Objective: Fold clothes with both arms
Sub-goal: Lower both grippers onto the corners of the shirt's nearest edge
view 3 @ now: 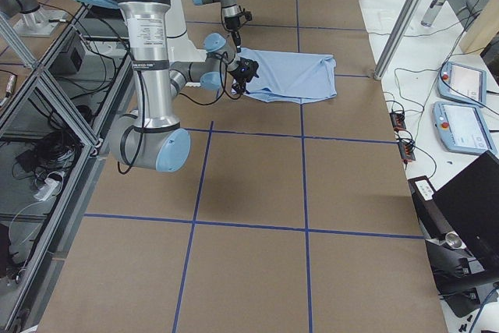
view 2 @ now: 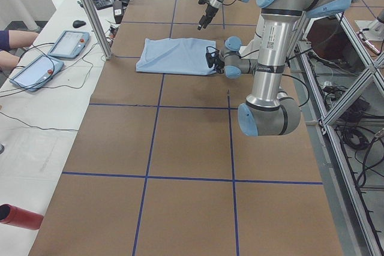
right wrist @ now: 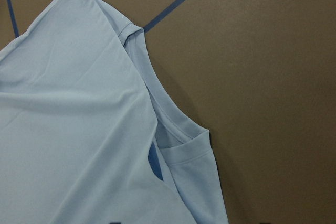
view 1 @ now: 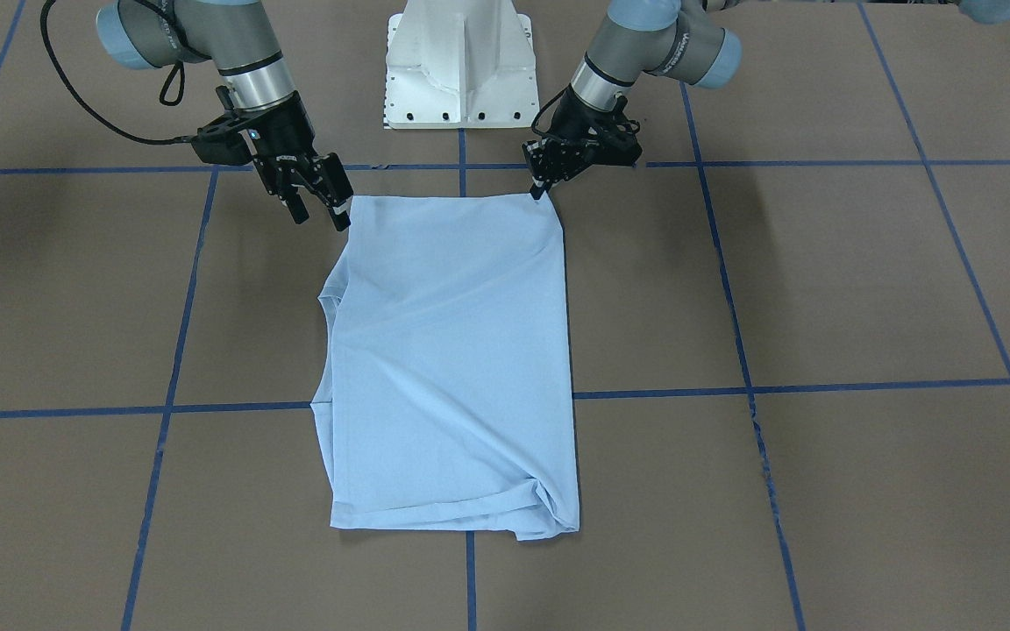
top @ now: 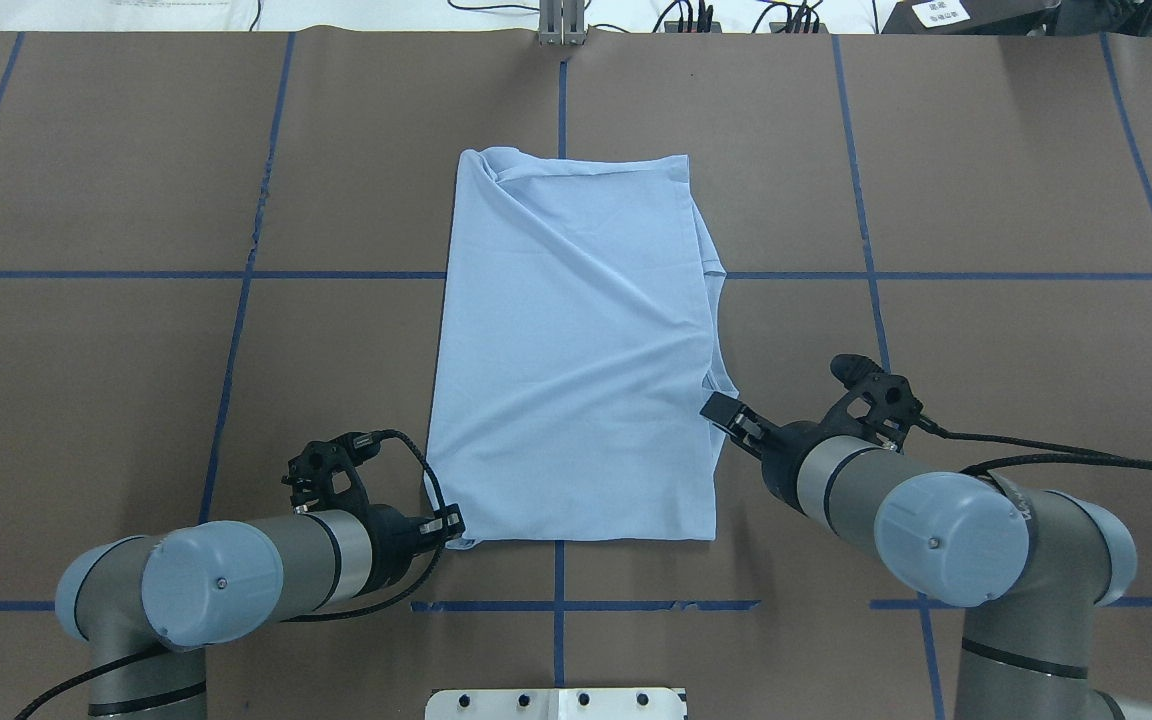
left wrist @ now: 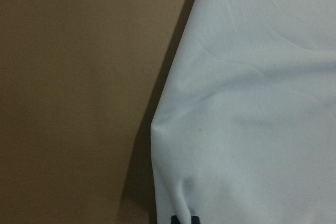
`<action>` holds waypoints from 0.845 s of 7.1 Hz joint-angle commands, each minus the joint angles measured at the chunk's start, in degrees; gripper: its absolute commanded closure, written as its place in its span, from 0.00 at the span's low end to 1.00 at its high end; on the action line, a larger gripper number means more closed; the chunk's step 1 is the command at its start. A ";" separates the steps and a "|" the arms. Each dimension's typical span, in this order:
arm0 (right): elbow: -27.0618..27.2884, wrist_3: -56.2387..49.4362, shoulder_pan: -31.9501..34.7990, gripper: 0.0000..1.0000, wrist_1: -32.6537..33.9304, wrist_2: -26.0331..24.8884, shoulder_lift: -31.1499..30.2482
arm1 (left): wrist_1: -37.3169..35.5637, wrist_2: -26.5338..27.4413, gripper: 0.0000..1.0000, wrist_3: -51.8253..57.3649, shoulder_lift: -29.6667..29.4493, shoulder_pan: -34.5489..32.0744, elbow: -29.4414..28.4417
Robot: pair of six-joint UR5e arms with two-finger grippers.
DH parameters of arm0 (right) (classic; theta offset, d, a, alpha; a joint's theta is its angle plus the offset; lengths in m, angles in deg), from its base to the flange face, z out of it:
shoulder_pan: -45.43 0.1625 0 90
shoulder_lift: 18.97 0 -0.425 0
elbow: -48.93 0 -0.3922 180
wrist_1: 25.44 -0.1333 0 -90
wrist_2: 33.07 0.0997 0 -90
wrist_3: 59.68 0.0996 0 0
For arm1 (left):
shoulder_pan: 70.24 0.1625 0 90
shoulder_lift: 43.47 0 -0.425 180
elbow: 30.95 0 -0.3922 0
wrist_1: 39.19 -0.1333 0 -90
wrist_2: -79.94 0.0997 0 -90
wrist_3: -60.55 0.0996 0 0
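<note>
One pale blue T-shirt point(top: 576, 350) lies at the middle of the brown bench point(top: 986, 330), folded down to a tall rectangle. Seen from overhead, its long axis runs from 6 o'clock, nearest the robot, out to 12 o'clock. Two sleeve hems point(top: 714, 268) peek from under the top layer along the 3 o'clock edge, and the cloth bunches a little at the 11 o'clock corner. Only plain cloth faces up, the inner layers are covered, and which end is the neck end can't be made out. Two arms are in play, one hand each. The left arm point(top: 236, 580) reaches in low from 8 o'clock. The left hand point(top: 452, 524) sits on the shirt's 7 o'clock corner with its fingers drawn together on the fabric. In its wrist view the cloth puckers toward a dark sliver of fingertip, cut off by the bottom edge. The right arm point(top: 936, 530) comes from 4 o'clock, its lower part cropped by the frame. The right hand point(view 1: 323, 217) stands with its fingers spread apart, gripping nothing, one tip by the shirt's lower sleeve hem on that side. Its wrist view looks down on the sleeve folds and shows no clear finger. Blue tape lines point(top: 86, 272) grid the bench, and two of them pass under the shirt.
</note>
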 commanded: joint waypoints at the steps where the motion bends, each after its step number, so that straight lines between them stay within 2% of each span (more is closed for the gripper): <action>1: -0.33 5.59 -4.84 0.26 12.29 -4.42 6.22 | 0.00 -0.01 1.00 0.02 -0.12 -0.06 0.14; 3: -2.26 5.52 -6.28 0.24 14.46 -5.16 6.60 | 0.09 -0.09 1.00 0.02 -0.04 -0.06 0.40; 6: -5.15 8.24 -7.07 0.25 18.23 -5.07 10.80 | 0.09 -0.09 1.00 -0.06 -0.04 -0.06 0.49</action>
